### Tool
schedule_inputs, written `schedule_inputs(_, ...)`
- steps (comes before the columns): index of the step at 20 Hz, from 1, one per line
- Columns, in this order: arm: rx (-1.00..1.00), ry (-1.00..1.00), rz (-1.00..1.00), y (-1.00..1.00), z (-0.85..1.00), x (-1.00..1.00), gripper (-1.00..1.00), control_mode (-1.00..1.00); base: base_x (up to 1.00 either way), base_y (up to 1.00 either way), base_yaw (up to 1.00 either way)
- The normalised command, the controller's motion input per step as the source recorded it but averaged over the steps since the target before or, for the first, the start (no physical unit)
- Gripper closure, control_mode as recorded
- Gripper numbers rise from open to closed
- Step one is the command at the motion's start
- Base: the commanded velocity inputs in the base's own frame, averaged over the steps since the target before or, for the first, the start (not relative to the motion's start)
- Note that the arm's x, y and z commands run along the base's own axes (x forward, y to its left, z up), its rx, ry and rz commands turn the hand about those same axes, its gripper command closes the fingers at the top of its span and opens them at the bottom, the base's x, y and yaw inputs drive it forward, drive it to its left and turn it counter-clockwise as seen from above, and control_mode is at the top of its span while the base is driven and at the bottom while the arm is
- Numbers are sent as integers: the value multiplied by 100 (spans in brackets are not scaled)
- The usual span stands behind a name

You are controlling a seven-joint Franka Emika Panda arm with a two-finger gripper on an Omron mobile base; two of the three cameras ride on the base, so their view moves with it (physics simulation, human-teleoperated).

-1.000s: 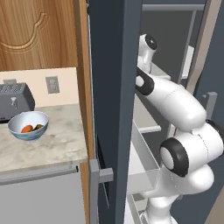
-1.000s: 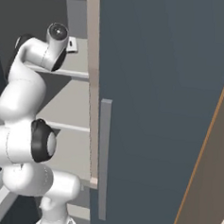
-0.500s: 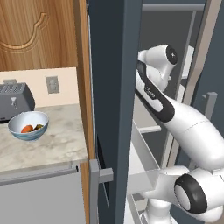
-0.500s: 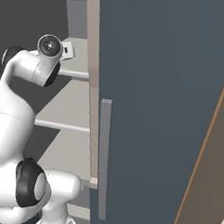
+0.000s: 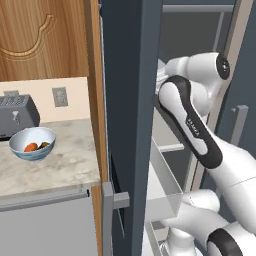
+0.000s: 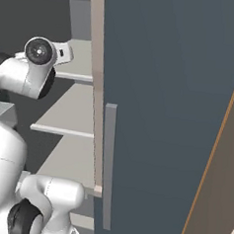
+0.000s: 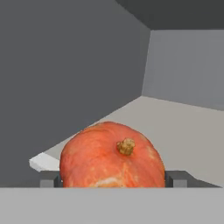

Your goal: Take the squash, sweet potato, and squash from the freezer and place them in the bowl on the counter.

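my claw (image 7: 113, 178) is closed around the round orange squash (image 7: 112, 155) at the bottom middle; i should carry it out to the bowl.

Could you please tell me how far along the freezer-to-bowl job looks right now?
Two items, orange and greenish, already lie in the round pale blue-and-white bowl. In hand: the closed end effector carries the orange-red round squash off the freezer's pale grey shelf. Carrying it to the bowl and releasing it remain.

Arm (image 5: 192, 125) drawing back out of the freezer (image 5: 130, 100).
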Motion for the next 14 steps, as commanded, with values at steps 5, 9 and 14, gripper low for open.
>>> schedule_inputs(5, 0, 0, -7, -12, 45, -91, 100, -100, 0, 0, 0)
schedule_inputs(9, 0, 0, -12, -18, 26, -100, 100, -100, 0, 0, 0)
schedule_inputs(14, 0, 2, -14, -15, 24, -100, 100, -100, 0, 0, 0)
